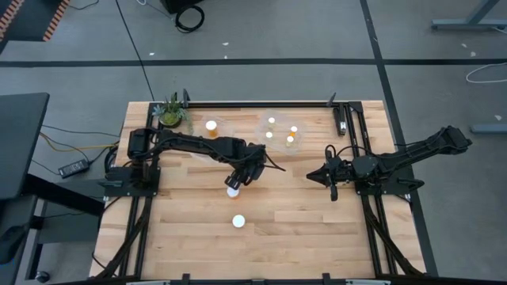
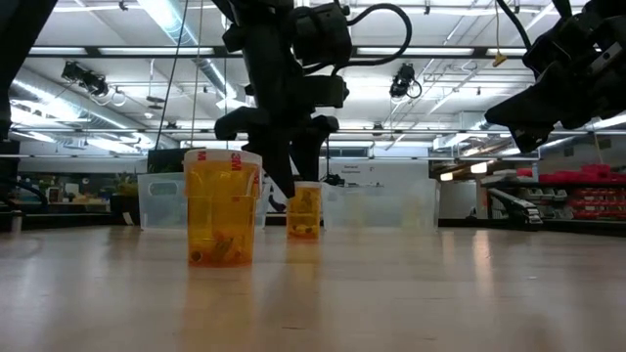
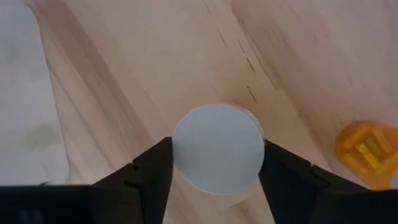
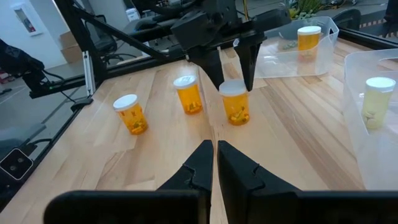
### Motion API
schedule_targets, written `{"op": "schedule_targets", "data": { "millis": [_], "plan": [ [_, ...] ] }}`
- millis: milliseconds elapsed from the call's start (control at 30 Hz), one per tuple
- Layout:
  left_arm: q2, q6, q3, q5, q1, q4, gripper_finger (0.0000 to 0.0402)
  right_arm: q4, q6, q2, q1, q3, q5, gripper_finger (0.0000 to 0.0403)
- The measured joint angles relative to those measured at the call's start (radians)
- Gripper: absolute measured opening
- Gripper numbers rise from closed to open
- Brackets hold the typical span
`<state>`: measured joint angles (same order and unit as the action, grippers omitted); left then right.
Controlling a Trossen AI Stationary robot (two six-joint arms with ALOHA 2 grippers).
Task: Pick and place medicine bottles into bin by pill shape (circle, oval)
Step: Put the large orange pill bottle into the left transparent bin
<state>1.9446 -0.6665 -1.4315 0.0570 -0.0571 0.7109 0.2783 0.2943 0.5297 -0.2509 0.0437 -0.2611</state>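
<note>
1. The left gripper [image 1: 235, 187] reaches to the middle of the table [image 1: 301, 229], its fingers [image 3: 149, 177] spread on either side of a white-capped medicine bottle [image 3: 217, 148]; whether they touch its sides cannot be told.
2. That bottle stands upright on the wood, seen under the left gripper in the right wrist view [image 4: 235, 102].
3. A second loose bottle [image 1: 238, 222] stands nearer the front edge; a third [image 4: 188, 94] stands beside the first one.
4. The left bin [image 1: 223, 127] at the far edge holds one bottle [image 1: 211, 126]; the right bin [image 1: 279, 141] holds several.
5. The right gripper [image 1: 329, 177] hangs over the table's right side, fingers [image 4: 198, 163] pressed together, holding nothing.
</note>
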Motion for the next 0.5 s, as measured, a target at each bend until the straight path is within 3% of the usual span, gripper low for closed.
{"op": "schedule_targets", "data": {
  "millis": [167,500],
  "plan": [
    [0.0,0.0,0.0,0.013,-0.009,0.001,0.0234,0.0,0.0,0.0,0.0,0.0,0.0,0.0031],
    [-0.003,0.022,-0.001,0.029,-0.051,0.023,0.0219,0.0,0.0,0.0,0.0,0.0,0.0,0.0031]
  ]
}}
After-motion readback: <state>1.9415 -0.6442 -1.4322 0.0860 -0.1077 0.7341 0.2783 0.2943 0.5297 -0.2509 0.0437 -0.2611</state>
